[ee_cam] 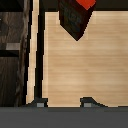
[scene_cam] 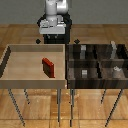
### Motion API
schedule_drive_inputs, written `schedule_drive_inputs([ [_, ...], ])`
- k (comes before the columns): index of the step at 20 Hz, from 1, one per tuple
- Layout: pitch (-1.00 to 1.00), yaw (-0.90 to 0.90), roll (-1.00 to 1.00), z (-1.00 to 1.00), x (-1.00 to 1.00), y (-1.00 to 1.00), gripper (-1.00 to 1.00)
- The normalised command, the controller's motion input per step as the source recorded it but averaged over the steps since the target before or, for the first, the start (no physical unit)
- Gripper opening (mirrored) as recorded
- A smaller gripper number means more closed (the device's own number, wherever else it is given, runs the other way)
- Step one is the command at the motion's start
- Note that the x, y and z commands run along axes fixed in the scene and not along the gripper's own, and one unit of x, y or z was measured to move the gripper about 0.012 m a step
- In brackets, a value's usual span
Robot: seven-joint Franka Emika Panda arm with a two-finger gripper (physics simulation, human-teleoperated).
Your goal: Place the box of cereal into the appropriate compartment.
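A light wooden tray [scene_cam: 10,55] on thin metal legs fills the left half of the exterior view, above a wood-plank floor [scene_cam: 100,105]. On its pale bottom, right of centre, lies the red cereal box [scene_cam: 48,67]. Touching the tray's right side stands a dark compartment rack [scene_cam: 97,62] holding small grey blocks [scene_cam: 116,69].

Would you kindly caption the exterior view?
Cereal box lies in the light tray, beside the dark compartment bin.

Box of cereal [scene_cam: 48,67] alone on light tray [scene_cam: 20,62], bare floor all around, low rim walls
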Motion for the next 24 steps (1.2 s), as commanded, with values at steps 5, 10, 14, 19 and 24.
schedule_drive_inputs([
  [5, 0.0, 0.0, 0.0, 0.0, 0.0, 0.0, 1.0],
  [10, 0.0, 0.0, 0.0, 0.0, 0.0, -0.4, 1.0],
  [14, 0.0, 0.0, 0.0, 0.0, 0.58, -0.25, 1.0],
  [19, 0.0, 0.0, 0.0, 0.0, 1.0, 0.0, 1.0],
  [24, 0.0, 0.0, 0.0, 0.0, 1.0, 0.0, 1.0],
])
